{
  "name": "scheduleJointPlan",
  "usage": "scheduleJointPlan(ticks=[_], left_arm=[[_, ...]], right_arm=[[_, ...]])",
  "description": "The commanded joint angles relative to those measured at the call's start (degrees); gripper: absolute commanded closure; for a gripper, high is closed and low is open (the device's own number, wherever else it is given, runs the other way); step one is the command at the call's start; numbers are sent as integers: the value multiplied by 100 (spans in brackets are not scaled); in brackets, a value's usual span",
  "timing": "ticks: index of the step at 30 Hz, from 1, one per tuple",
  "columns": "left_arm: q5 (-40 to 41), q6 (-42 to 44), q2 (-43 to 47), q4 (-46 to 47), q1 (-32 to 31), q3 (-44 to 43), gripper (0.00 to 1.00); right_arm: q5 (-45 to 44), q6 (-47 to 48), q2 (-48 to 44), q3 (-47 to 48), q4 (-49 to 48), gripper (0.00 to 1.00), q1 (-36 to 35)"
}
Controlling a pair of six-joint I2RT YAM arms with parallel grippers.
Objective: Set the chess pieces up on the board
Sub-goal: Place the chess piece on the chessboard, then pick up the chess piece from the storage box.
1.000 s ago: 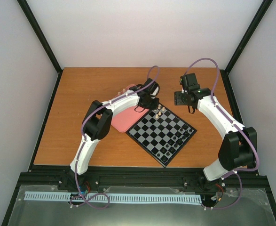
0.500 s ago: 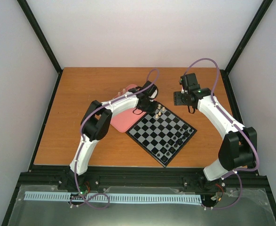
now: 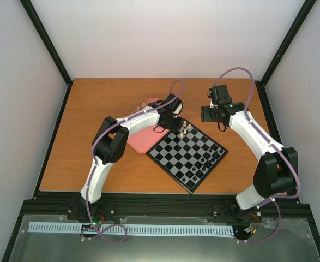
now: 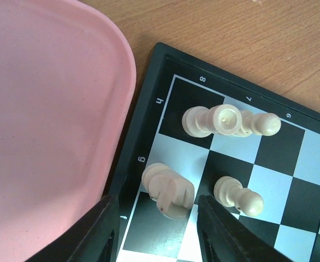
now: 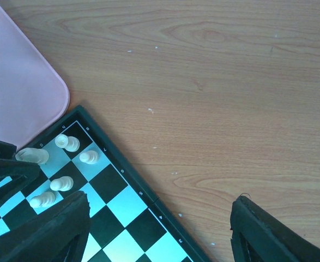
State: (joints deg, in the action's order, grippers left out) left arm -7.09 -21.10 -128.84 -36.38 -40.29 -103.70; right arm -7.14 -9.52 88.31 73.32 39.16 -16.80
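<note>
White arm links (image 3: 252, 134), black joints (image 3: 114, 146), looping purple cables (image 3: 237, 69)

Three views, and they all meet at one far corner of the board.

The top camera looks down from above and behind, taking in the whole brown wooden table (image 3: 78, 120). The left wrist sits tight over the corner of the black-and-grey checked chessboard (image 4: 149, 109) beside the pink rounded plastic tray (image 4: 50, 109). The right wrist hangs higher, facing down on that same corner, the tray's edge and the cream peg-like chess pieces (image 5: 61, 184).
</note>
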Motion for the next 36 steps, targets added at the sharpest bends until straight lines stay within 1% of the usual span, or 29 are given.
scheduleJointPlan(ticks=[1, 13, 15, 18, 19, 20, 22, 23, 26, 32, 36], left_arm=[[15, 108, 338, 55, -37, -89, 56], [103, 152, 894, -83, -28, -135, 48], [113, 121, 971, -95, 5, -97, 48], [116, 3, 1076, -91, 140, 5, 50], [121, -40, 1096, -102, 197, 38, 53], [116, -83, 1093, -106, 269, 69, 65], [60, -166, 1078, -122, 405, 151, 92], [39, -200, 1049, -135, 461, 183, 98], [-107, -232, 878, -178, 564, 182, 99], [-485, -343, 360, -315, 566, -202, 99], [-685, -391, 165, -402, 561, -356, 99]], right_arm=[[22, -48, -70, 14, -104, 29, 46], [88, -53, -34, 168, -132, 29, 45], [106, -71, -25, 182, -143, 29, 47], [124, -94, -9, 176, -150, 29, 50], [125, -101, -7, 170, -146, 29, 48], [125, -108, 1, 159, -139, 29, 49], [118, -112, 8, 148, -145, 29, 49], [118, -112, 15, 152, -145, 29, 48], [108, -112, 35, 156, -145, 29, 46], [60, -86, 106, 193, -124, 29, 47], [22, -53, 116, 187, -128, 29, 50]])
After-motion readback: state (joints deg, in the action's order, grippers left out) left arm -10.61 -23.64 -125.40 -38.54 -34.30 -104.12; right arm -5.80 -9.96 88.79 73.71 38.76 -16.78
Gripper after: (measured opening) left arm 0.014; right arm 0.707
